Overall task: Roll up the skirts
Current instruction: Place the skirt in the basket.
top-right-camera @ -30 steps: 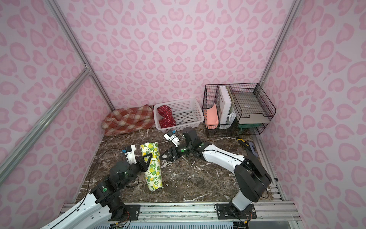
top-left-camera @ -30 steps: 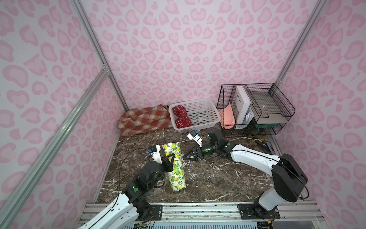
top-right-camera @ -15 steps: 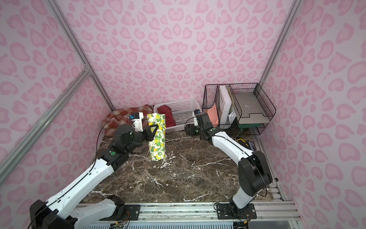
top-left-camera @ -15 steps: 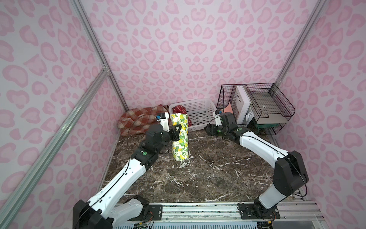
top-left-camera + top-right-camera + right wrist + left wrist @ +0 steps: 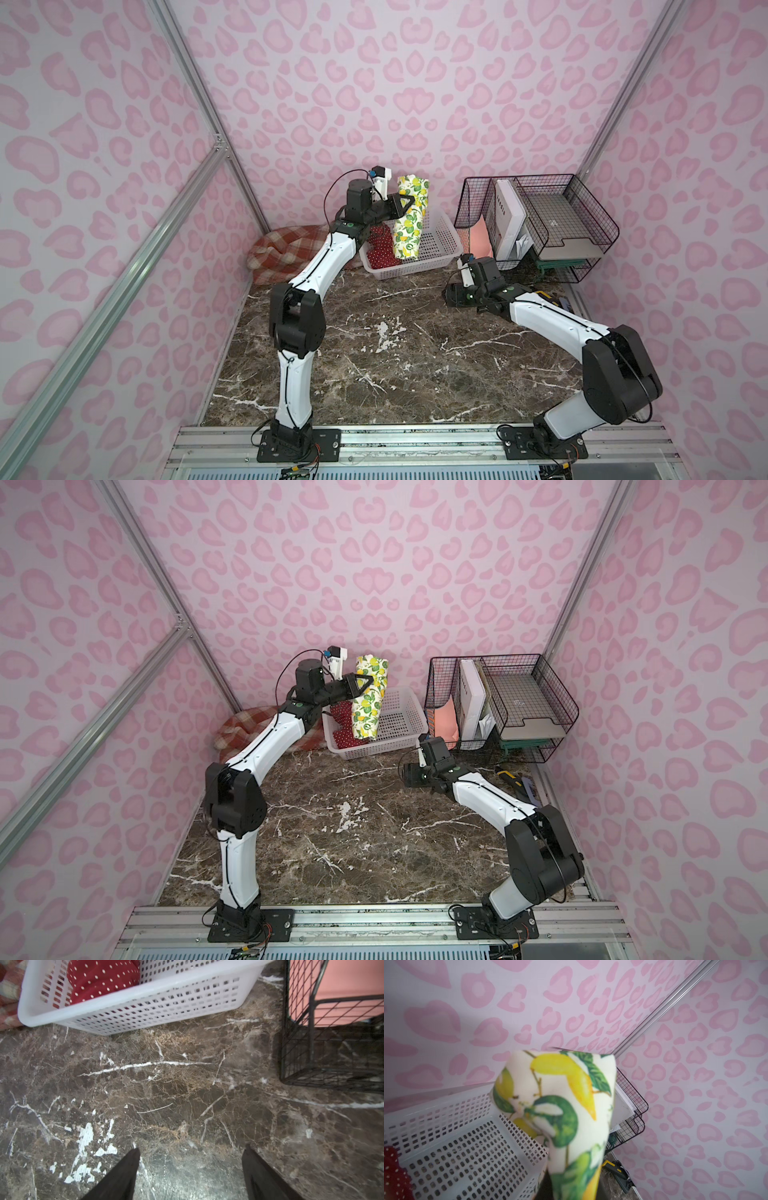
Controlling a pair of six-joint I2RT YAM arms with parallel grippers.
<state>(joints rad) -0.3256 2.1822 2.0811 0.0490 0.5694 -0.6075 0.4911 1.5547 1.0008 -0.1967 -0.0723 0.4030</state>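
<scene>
The right gripper [image 5: 191, 1150] is hovering low over the marble table [image 5: 395, 365], its jaws standing wide apart and holding nothing, just short of the white basket [image 5: 415, 270]. Farther back, the left gripper [image 5: 409, 206] is clamping the rolled lemon skirt [image 5: 409, 232], which is hanging upright over the basket. Whether its lower end is touching the basket cannot be told. The red polka-dot skirt [image 5: 379, 251] is sitting bundled in the basket's left end. The plaid skirt [image 5: 282, 253] is lying bunched in the far left corner, beside the basket.
</scene>
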